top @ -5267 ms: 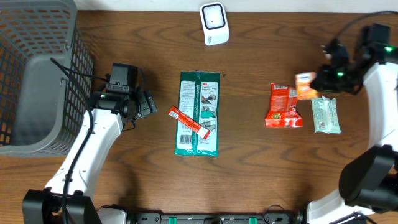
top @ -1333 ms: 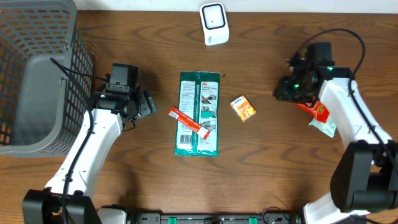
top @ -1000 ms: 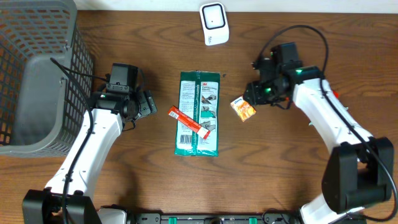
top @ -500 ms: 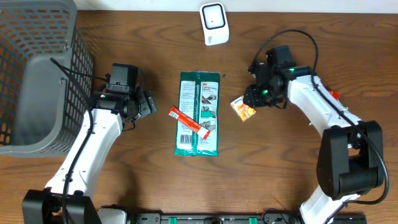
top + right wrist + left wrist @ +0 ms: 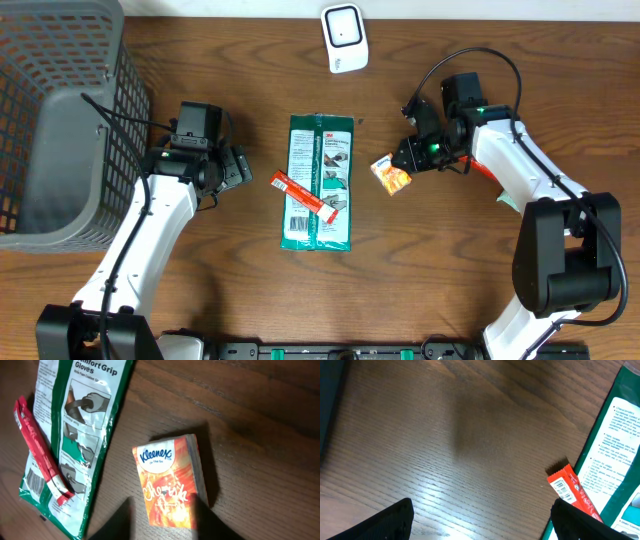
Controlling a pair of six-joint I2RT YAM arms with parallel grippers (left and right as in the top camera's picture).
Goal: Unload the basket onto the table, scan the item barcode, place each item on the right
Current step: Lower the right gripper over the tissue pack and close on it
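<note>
Tissue pack lies on bench, unscanned; scanner well apart. Right claw straddles it, grip undetermined. Left claw spread, empty.

Dark grained wood table, glossy green plastic glove pack, shiny orange tissue packet, grey plastic mesh basket

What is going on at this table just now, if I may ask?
The right hand is down over a small Kleenex pack, fingers either side of its near end but not visibly clamped. The left hand hangs open beside a red wrapped bar and a green glove packet. The white scanner sits at the back; nothing is held up to it yet.
</note>
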